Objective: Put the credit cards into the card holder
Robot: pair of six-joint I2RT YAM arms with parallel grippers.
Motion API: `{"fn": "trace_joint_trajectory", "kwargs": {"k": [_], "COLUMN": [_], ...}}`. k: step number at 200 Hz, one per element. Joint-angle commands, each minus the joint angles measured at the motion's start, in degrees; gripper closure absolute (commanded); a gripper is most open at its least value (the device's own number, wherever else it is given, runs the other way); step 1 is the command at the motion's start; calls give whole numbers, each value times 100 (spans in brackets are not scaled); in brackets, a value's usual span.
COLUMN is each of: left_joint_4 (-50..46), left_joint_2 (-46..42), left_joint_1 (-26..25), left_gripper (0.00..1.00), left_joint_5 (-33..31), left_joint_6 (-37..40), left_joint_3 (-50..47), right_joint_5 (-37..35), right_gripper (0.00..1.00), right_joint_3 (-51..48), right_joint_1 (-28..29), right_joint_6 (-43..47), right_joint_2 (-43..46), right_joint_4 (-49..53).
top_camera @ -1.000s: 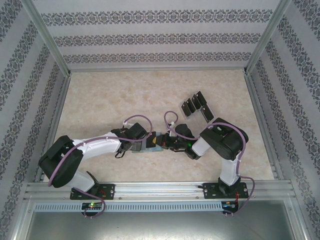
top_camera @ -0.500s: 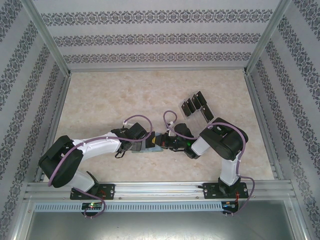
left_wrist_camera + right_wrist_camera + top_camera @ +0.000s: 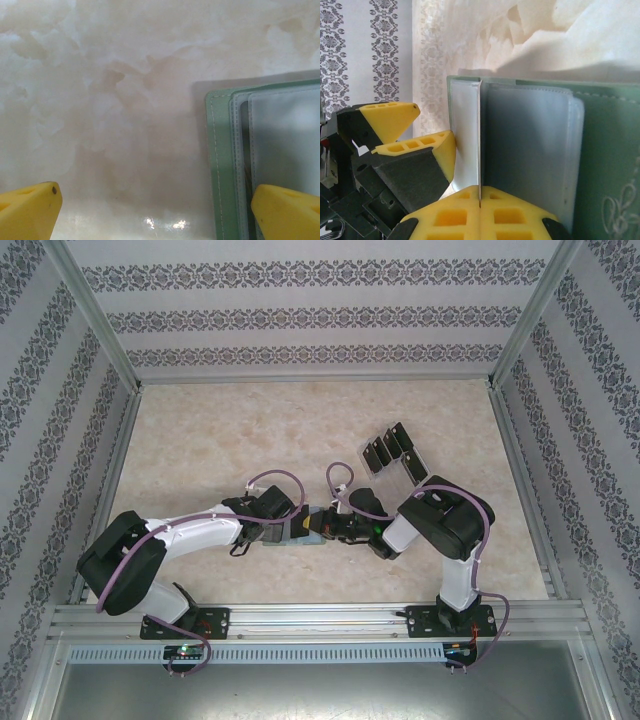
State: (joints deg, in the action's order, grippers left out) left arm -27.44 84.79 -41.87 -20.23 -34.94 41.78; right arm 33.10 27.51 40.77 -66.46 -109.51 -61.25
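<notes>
The card holder (image 3: pixel 308 532) lies open on the table between my two grippers, sage green outside with grey-blue pockets (image 3: pixel 530 150) inside. My right gripper (image 3: pixel 480 204) is shut on a credit card (image 3: pixel 480 140), seen edge-on as a thin pale line standing in the holder's pockets. My left gripper (image 3: pixel 157 212) is open at the holder's left edge (image 3: pixel 220 165). One yellow fingertip (image 3: pixel 287 210) is over the holder's inside and the other is over bare table. Several more black credit cards (image 3: pixel 392 448) stand at the back right.
The black cards sit in a clear slotted rack (image 3: pixel 412 472) behind the right arm. Aluminium frame rails (image 3: pixel 520 480) and patterned walls bound the marble table (image 3: pixel 220 440). My left gripper's yellow fingers (image 3: pixel 390 120) are close beside the held card.
My right gripper has crept slightly left over the card holder with the card. The left arm has stayed put.
</notes>
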Motion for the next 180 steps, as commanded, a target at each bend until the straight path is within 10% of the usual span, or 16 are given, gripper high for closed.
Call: {"fn": "trace_joint_trajectory", "kwargs": {"k": [1, 180], "left_joint_4": [-244, -339], "left_joint_2": [47, 1], "left_joint_1": [38, 22], "left_gripper": [0, 0], "left_joint_5": [160, 54], "left_joint_6": [-31, -151], "left_joint_3": [-188, -211], "right_joint_5": [249, -190], "right_gripper": [100, 100], "right_joint_3": [-81, -113], "right_joint_1": [148, 176], "right_joint_6": [-87, -532], "right_joint_2": [-87, -584], "right_joint_4": [-332, -1073]}}
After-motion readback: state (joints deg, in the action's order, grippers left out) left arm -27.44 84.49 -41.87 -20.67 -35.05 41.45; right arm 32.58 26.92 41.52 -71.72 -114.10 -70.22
